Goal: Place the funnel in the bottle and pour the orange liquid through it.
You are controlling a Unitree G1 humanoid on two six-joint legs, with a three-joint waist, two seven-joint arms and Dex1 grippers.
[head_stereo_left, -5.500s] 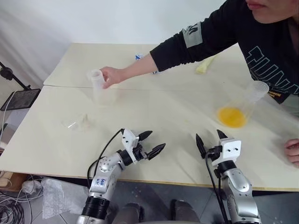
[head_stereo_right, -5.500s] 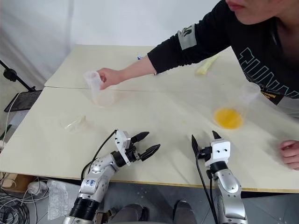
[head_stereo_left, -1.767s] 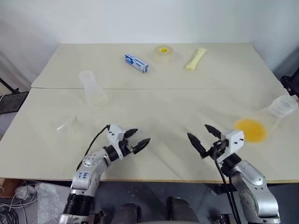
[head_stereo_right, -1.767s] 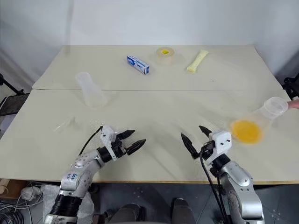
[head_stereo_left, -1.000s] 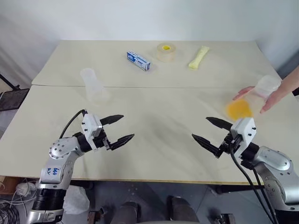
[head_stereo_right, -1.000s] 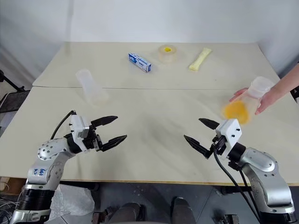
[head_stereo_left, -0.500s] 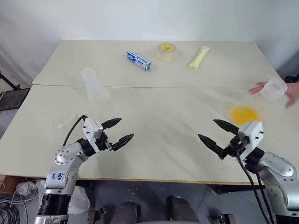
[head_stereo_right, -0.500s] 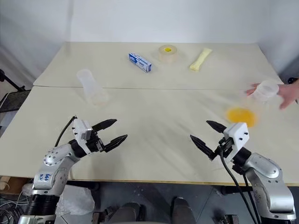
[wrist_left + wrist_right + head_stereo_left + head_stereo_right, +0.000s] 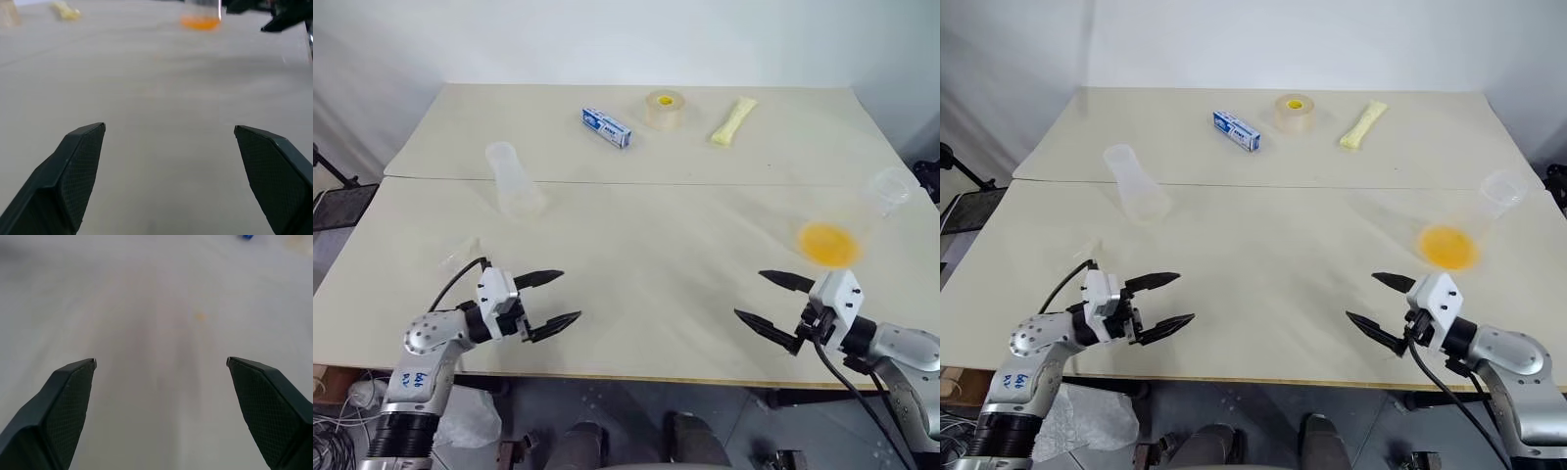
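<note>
Both arms have risen slightly and swung outward since a second ago, and the person's hand that was at the flask has gone from the table. Left gripper [image 9: 548,300] hangs over the near edge with its two black fingers spread wide and nothing between them; the right gripper [image 9: 773,303] does the same on the other side, jaws fully apart and empty.

Closest to the left gripper, just beyond it and a little to its outer side, lies the funnel [image 9: 458,255] on its side on the table [image 9: 656,255]. It looks thin, clear and very light, so it will likely skid or flip if nudged; the wide cone rim seems the best place to pinch, gently, since hard plastic that thin may flex or slip out. Farther ahead of the same gripper stands the bottle [image 9: 512,181], upright, well apart from the funnel. It is empty and light, so it may tip when the spout goes in.

Ahead of the right gripper and slightly outward stands the flask [image 9: 852,220] with the orange liquid [image 9: 826,244] pooled in its broad base. The smooth wall is probably slippery and the liquid shifts the weight low, so a grip on the narrower neck below the flared mouth seems safest.

At the far side, well away from both grippers, lie a blue box [image 9: 606,127], a tape roll [image 9: 665,109] and a pale yellow packet [image 9: 734,119].
</note>
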